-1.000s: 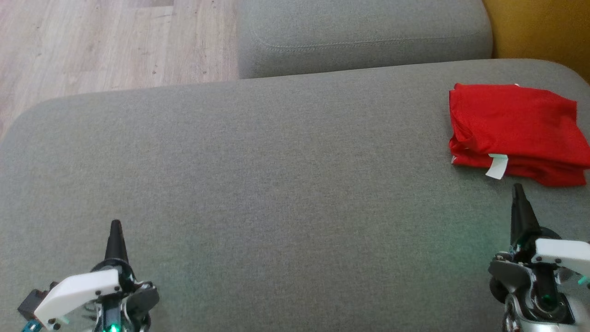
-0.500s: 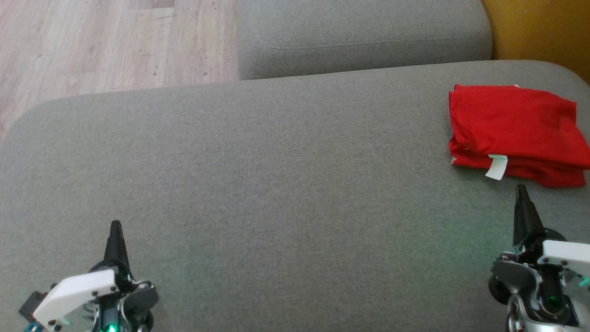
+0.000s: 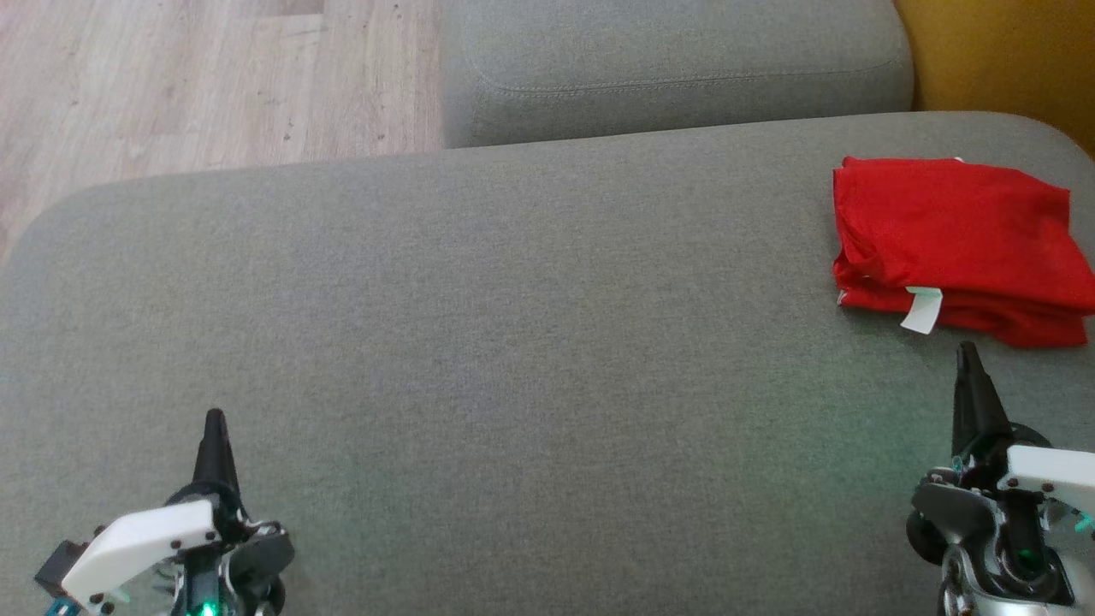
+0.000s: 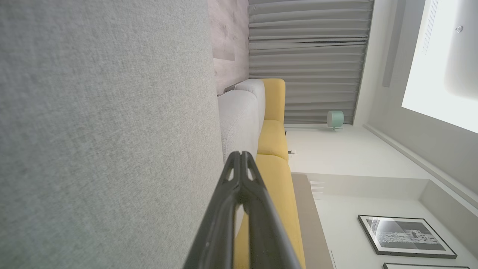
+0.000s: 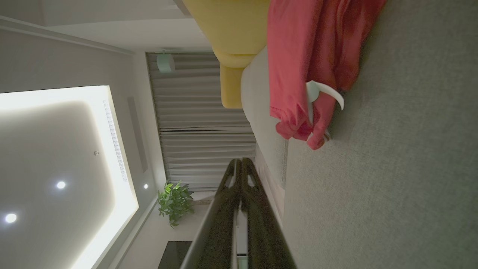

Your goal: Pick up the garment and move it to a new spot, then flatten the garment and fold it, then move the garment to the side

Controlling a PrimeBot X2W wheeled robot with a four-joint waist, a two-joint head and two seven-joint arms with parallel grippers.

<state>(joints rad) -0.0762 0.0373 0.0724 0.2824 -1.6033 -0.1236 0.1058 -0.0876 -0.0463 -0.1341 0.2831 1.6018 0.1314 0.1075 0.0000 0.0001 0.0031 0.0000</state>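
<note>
From the head: folded red garment at far right of grey sofa seat, white tag on its near edge. Left claw near left, pinched together. Right claw just near of tag, pinched together, not touching. Left wrist: tips together beside the seat. Right wrist: garment beyond joined tips.

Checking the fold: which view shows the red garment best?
Head view: the folded red garment lies almost whole, seen from above, on the grey cushion. Right wrist view shows it edge-on and cropped.

One red garment, two grippers, two grey cushions.
</note>
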